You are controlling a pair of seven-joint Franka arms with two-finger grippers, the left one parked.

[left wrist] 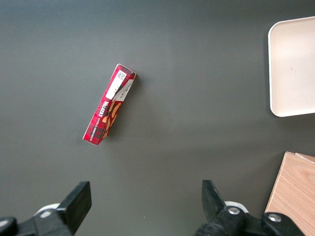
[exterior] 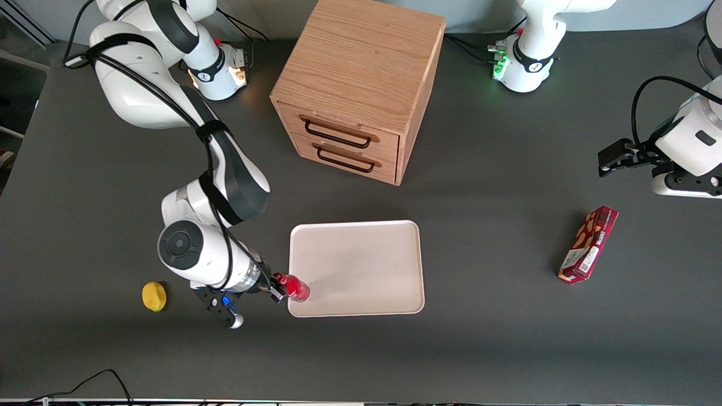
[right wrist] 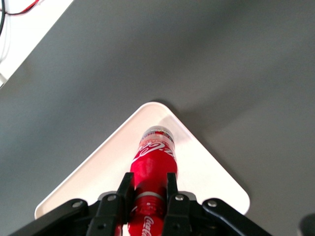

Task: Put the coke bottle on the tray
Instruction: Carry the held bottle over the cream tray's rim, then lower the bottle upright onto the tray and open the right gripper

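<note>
The coke bottle (right wrist: 153, 164) is clamped near its cap between the closed fingers (right wrist: 124, 189) of the gripper (exterior: 276, 288) and is held over the tray (exterior: 361, 265) at the corner nearest the front camera, toward the working arm's end of the tabletop (exterior: 496, 254).

Coke bottle (right wrist: 153, 164) showing glossy red plastic; tray (exterior: 361, 248) reading smooth, matt, pale; gripper (right wrist: 146, 194) above tray corner, matt black fingers clamping bottle; cabinet (exterior: 361, 73) displaying grained wood.
</note>
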